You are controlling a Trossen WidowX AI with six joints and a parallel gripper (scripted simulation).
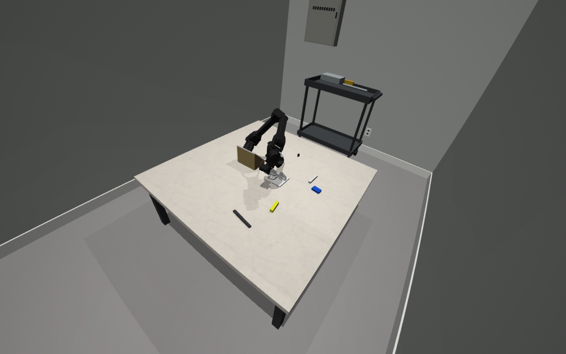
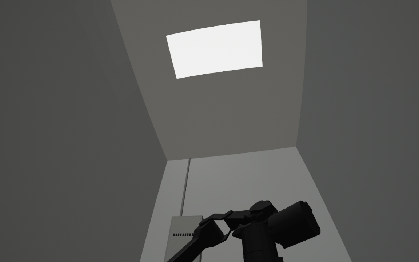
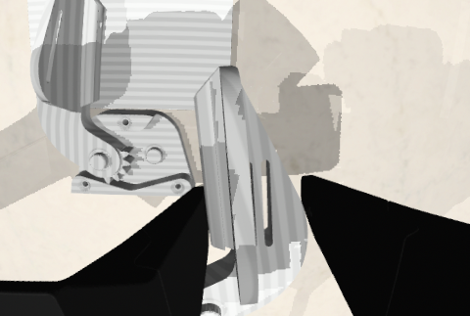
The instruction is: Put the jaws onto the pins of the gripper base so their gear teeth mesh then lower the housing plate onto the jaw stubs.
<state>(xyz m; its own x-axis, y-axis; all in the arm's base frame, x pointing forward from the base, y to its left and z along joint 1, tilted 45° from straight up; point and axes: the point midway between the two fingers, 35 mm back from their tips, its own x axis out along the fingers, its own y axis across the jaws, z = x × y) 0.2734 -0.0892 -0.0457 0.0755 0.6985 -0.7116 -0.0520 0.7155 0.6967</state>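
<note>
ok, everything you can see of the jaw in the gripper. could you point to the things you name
The held jaw (image 3: 245,159) is light grey and ribbed, plastic-looking, with a long flat inner face, a rounded outer flank, narrow slots and a dark-edged curve near its lower end. It is clamped upright between the gripper's (image 3: 255,184) black fingers, beside the gripper base (image 3: 162,132) and off its free pin (image 3: 154,155). Its lower end runs out of the wrist view.

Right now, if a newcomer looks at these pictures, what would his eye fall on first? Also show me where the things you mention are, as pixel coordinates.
Probably the bright ceiling panel (image 2: 217,49) in the exterior view, high above the black arm (image 1: 280,130) (image 2: 259,241). In the wrist view, it is the striped grey jaw (image 3: 245,159) between the gripper's (image 3: 255,181) black fingers; the other jaw (image 3: 69,57) sits on the gripper base (image 3: 164,130) at left.
</note>
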